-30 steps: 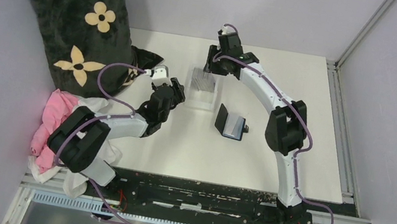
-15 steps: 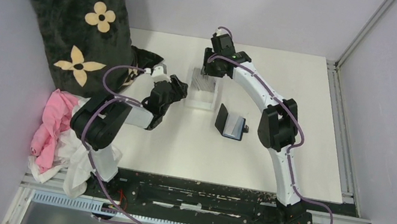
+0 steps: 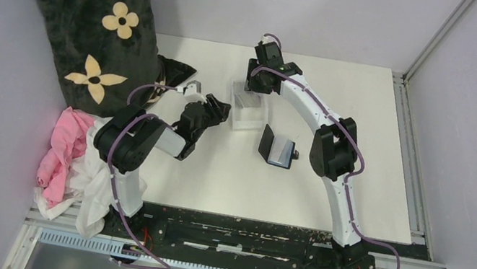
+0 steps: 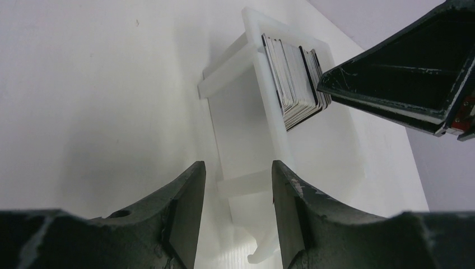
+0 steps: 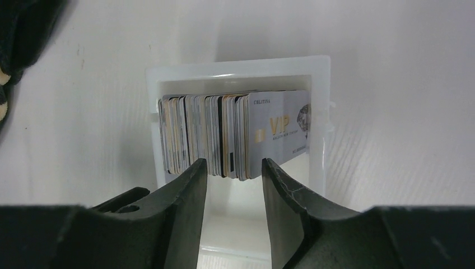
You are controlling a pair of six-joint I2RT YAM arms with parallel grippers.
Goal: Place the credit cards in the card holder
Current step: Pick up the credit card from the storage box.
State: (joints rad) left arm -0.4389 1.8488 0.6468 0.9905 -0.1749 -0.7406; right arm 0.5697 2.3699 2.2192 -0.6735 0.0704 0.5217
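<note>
Top external view: the clear tray (image 3: 245,121) sits mid-table toward the far edge; the card holder (image 3: 278,148) lies open just nearer, to its right. Left wrist view: the left gripper (image 4: 238,216), jaws half open and empty, flanks the tray's end; closing there should brace it. Right wrist view: the right gripper (image 5: 234,188), part open, holding nothing, faces the credit cards (image 5: 213,134) standing packed in the tray; pinch only the front VIP card (image 5: 280,131).

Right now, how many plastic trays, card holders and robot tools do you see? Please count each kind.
Clear rectangular plastic tray: 1
Black bifold card holder, lying open: 1
Black two-finger tools, left tool and right tool: 2
Total: 4
</note>
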